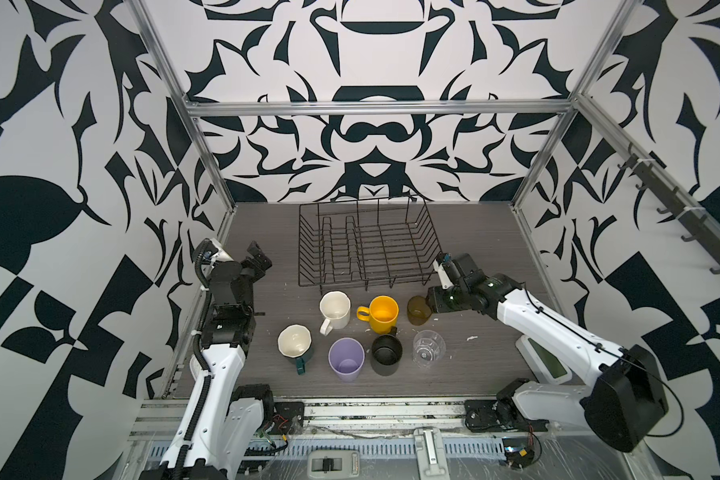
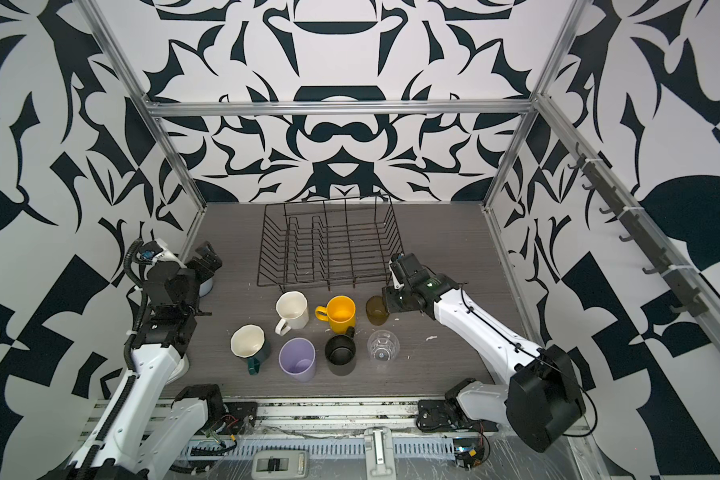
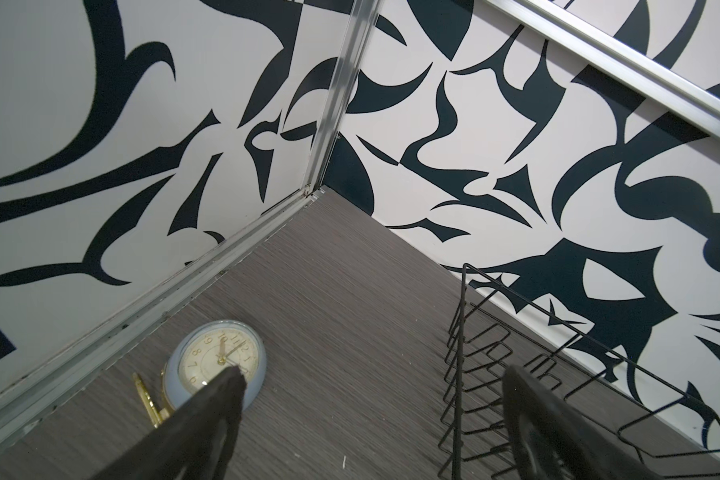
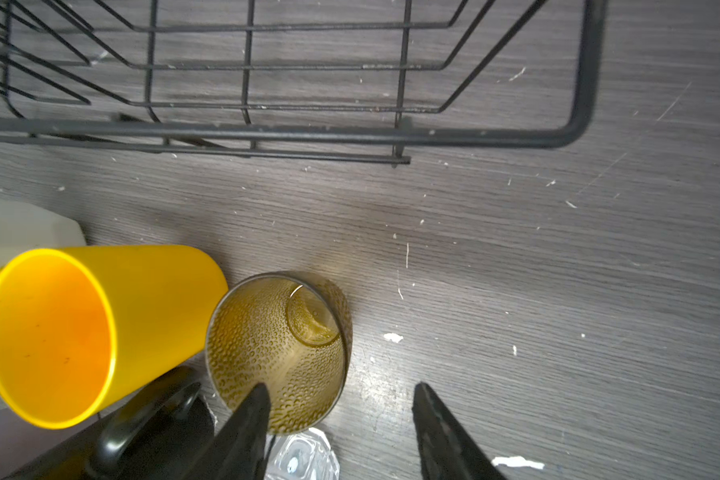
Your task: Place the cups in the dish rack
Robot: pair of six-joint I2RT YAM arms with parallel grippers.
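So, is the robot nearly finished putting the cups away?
Nothing's done yet: the dish rack is empty. The right pincer straddles the rim of the amber tumbler, one finger inside, not yet clamped; the left pincer hangs open. Waiting on the table too: cream mug, yellow mug, green mug, black mug, lilac tumbler, clear tumbler.

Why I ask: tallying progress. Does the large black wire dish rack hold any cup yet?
No: in a top view the black wire dish rack shows only bare wires, with the grey tabletop visible through them.
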